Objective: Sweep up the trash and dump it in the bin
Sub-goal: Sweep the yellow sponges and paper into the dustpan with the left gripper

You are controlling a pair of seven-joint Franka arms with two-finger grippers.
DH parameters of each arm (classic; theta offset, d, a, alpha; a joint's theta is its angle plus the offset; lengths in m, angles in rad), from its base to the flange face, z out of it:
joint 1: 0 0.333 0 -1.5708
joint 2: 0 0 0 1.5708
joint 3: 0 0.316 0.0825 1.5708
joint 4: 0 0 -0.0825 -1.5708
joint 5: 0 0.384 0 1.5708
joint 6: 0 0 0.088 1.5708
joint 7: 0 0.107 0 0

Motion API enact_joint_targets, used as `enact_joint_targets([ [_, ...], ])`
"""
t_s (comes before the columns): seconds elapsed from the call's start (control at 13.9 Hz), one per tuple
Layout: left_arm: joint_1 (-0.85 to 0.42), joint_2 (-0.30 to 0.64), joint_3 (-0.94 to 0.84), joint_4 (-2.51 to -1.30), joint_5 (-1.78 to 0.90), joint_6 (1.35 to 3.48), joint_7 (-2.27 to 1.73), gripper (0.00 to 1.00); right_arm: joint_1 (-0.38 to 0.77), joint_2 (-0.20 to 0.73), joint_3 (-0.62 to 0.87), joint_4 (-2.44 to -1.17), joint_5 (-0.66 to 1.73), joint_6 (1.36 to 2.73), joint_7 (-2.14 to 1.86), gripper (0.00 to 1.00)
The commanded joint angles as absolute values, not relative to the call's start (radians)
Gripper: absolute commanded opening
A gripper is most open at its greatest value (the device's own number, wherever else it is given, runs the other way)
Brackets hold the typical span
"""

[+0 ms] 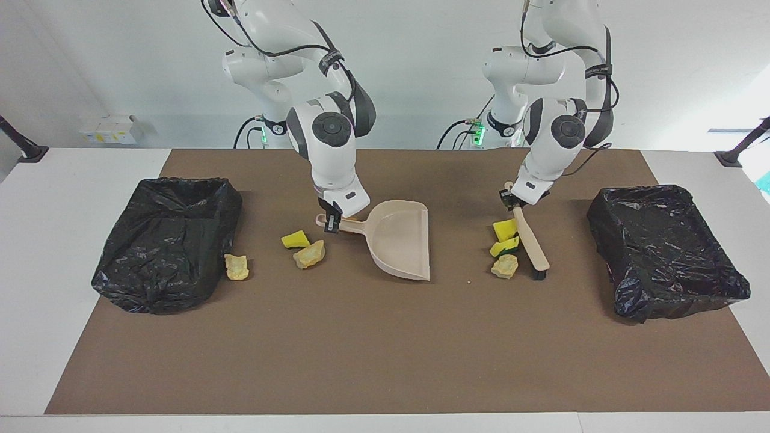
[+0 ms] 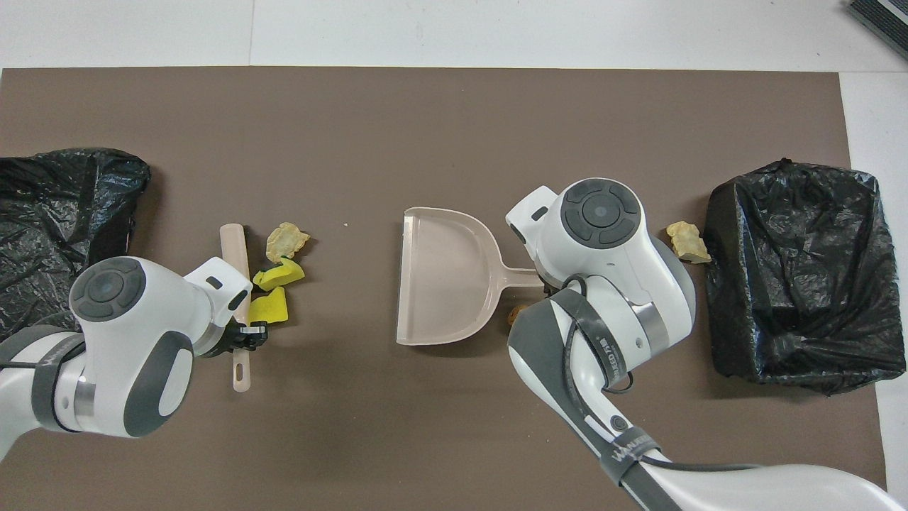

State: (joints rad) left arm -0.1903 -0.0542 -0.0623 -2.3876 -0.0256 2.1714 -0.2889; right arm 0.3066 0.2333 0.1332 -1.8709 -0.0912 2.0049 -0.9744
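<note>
My left gripper (image 1: 510,200) is shut on the handle of a beige brush (image 1: 532,246), whose bristled head rests on the mat against two yellow sponge pieces (image 1: 504,229) and beside a tan chunk (image 1: 504,266) of the trash. In the overhead view the brush (image 2: 236,248) touches the sponges (image 2: 280,273). My right gripper (image 1: 331,224) is shut on the handle of the beige dustpan (image 1: 400,240), which sits mid-mat with its mouth toward the brush. More trash lies at the right arm's end: a yellow piece (image 1: 295,239) and two tan chunks (image 1: 309,255), (image 1: 236,267).
A black-lined bin (image 1: 156,270) stands at the right arm's end of the brown mat, another bin (image 1: 680,288) at the left arm's end. Bare mat (image 1: 385,349) stretches farther from the robots than everything else.
</note>
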Motion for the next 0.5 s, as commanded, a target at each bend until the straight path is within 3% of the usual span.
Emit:
enact_joint_targets([
  [0.0,-0.242,-0.029,-0.054,-2.385,-0.054,2.198,-0.298,0.0,0.299,0.213,0.137,-1.893,-0.103,2.025,-0.988,0.0],
  [0.43,-0.301,-0.026,-0.054,-2.368,-0.094,2.186,-0.301,0.0,0.301,0.213,0.137,-1.899,-0.104,2.032,-0.989,0.0],
])
